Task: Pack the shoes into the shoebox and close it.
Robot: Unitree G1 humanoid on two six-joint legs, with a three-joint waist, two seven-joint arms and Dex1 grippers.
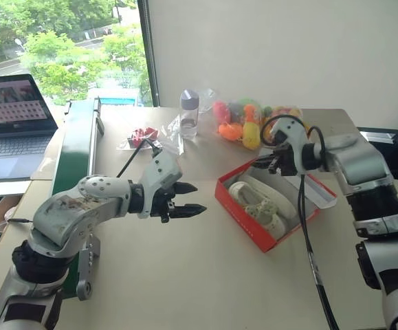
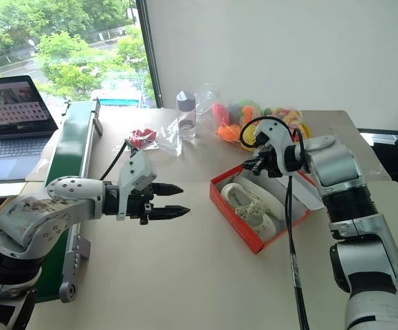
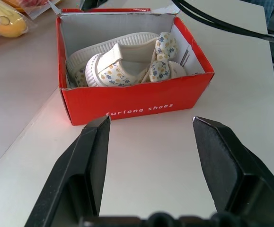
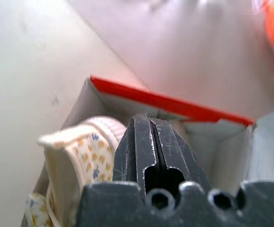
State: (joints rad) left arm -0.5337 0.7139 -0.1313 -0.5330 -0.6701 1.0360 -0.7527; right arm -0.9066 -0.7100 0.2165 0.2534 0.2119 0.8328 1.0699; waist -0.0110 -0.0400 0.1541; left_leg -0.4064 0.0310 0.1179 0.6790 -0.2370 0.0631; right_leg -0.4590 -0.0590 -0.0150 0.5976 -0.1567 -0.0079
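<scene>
The red shoebox [image 1: 243, 218] stands open on the table right of centre, with its lid [image 1: 320, 192] folded out on the far right side. Both cream shoes [image 3: 122, 64], with a small flower print, lie inside it side by side. My left gripper [image 1: 199, 198] hovers left of the box, open and empty, pointing at the box's red side wall [image 3: 137, 101]. Its two fingers [image 3: 96, 156] stand wide apart. My right gripper [image 4: 151, 135] is shut with nothing between its fingers, above the far end of the box beside a shoe [image 4: 80, 151].
A bag of colourful toys [image 1: 250, 124], a clear bottle [image 1: 189, 113] and a small bagged red item [image 1: 142, 135] sit at the back of the table. A green conveyor belt and a laptop [image 1: 9, 117] are on the left. A black cable [image 1: 308, 234] hangs from my right arm.
</scene>
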